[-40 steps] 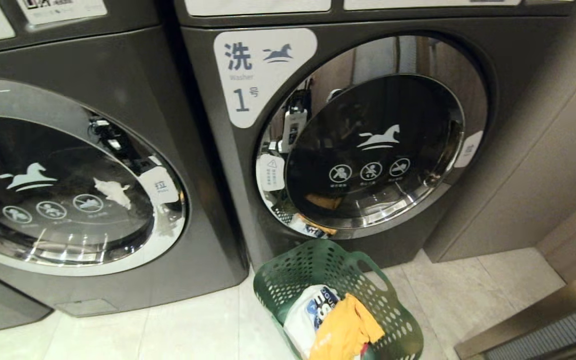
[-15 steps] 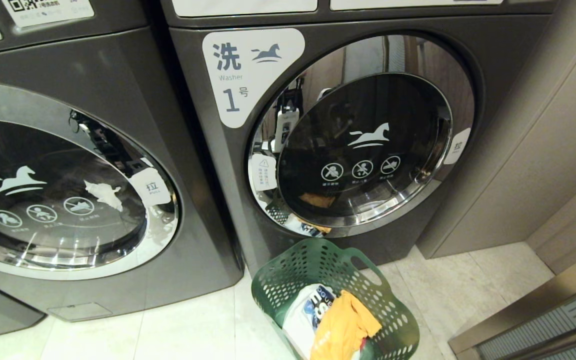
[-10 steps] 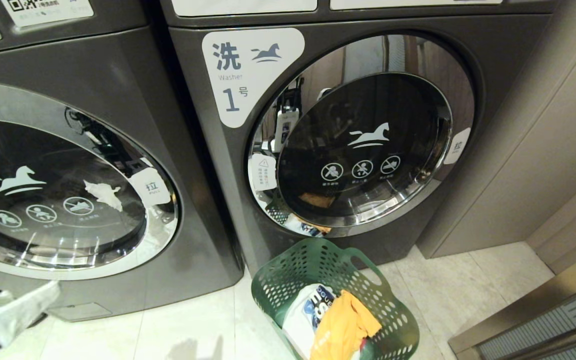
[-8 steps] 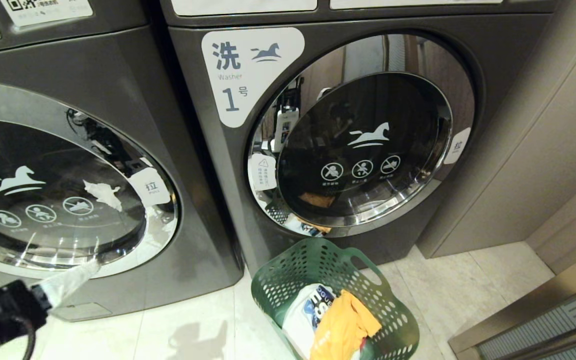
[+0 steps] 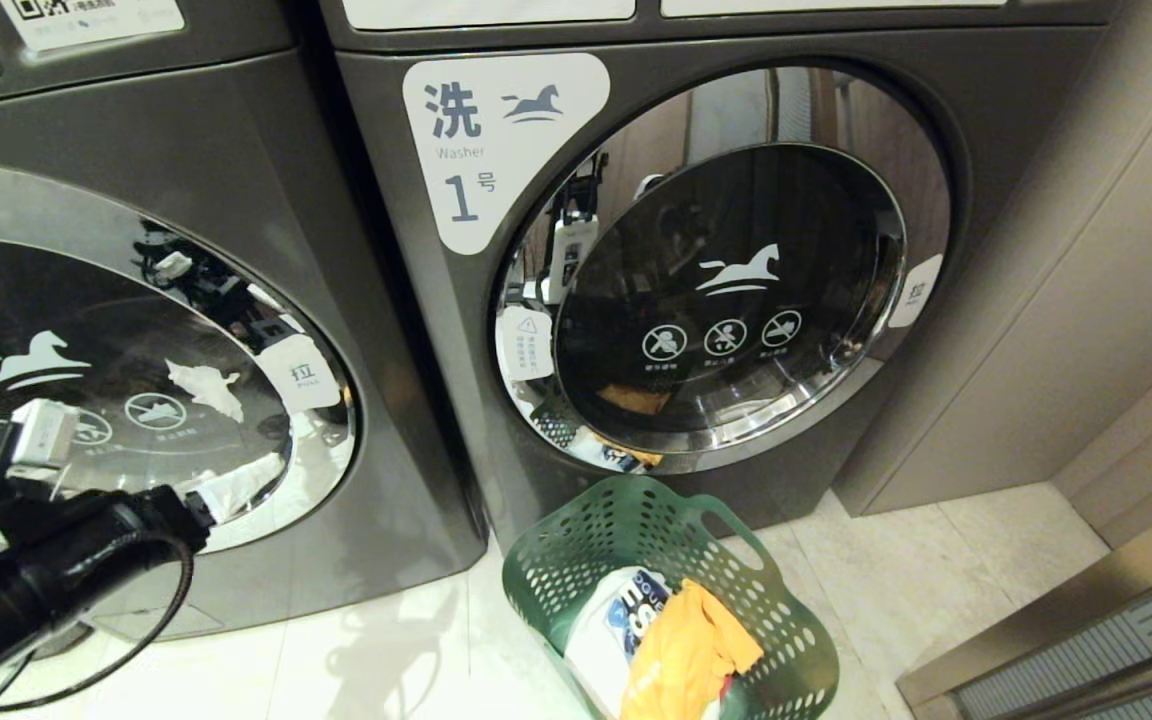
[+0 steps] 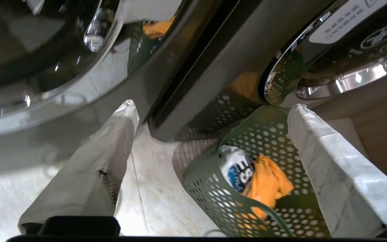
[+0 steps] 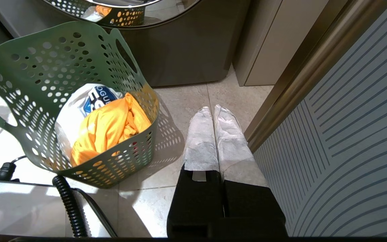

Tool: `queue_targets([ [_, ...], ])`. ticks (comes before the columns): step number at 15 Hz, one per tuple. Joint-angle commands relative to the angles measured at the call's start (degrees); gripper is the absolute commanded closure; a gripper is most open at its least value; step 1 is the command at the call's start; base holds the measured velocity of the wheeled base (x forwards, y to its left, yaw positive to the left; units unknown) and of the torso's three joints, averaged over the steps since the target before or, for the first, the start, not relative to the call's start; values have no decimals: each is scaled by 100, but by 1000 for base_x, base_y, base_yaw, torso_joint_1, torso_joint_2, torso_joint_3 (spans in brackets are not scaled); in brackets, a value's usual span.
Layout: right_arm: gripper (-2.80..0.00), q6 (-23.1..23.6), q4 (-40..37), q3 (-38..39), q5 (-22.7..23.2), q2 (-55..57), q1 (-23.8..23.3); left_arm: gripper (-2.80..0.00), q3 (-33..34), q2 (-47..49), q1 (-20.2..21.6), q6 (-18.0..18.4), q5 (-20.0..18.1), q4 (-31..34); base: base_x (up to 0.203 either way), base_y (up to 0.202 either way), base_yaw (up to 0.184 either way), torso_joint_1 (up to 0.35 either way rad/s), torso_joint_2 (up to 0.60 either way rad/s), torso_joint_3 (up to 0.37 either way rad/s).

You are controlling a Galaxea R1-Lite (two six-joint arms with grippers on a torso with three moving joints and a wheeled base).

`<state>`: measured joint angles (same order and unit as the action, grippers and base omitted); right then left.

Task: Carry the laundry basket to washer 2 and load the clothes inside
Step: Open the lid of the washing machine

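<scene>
Pale tiled floor (image 5: 386,660) before two grey washers, green laundry basket (image 5: 576,560) lower centre, left end effector (image 5: 226,490) lower left spread wide and empty, right end effector (image 7: 213,111) closed, empty.

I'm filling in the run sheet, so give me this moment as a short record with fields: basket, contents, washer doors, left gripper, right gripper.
basket: laundry basket on the floor in front of the washer labelled 1
contents: orange garment, white printed garment
washer doors: both shut
left gripper: left gripper open, empty, raised before the left-hand washer
right gripper: right gripper shut, empty, beside the basket
</scene>
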<state>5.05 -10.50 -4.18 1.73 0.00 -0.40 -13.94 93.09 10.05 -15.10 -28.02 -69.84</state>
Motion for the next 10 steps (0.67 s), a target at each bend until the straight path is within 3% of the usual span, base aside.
queue_targets([
  [1,0,5,-5,-2,3,9,-4,-280,-73,995,188,379,-386,-793,0,0,0,0,0,0],
  [3,0,5,-5,4,3,9,-4,-280,-337,1490,388,740,-741,-1238,0,0,0,0,0,0],
  [7,0,5,-5,1,3,9,-4,-280,-1173,2203,408,862,-842,-1741,0,0,0,0,0,0],
  [10,0,5,-5,5,3,9,-3,-280,-1419,2437,401,840,-1378,-1782,0,0,0,0,0,0],
])
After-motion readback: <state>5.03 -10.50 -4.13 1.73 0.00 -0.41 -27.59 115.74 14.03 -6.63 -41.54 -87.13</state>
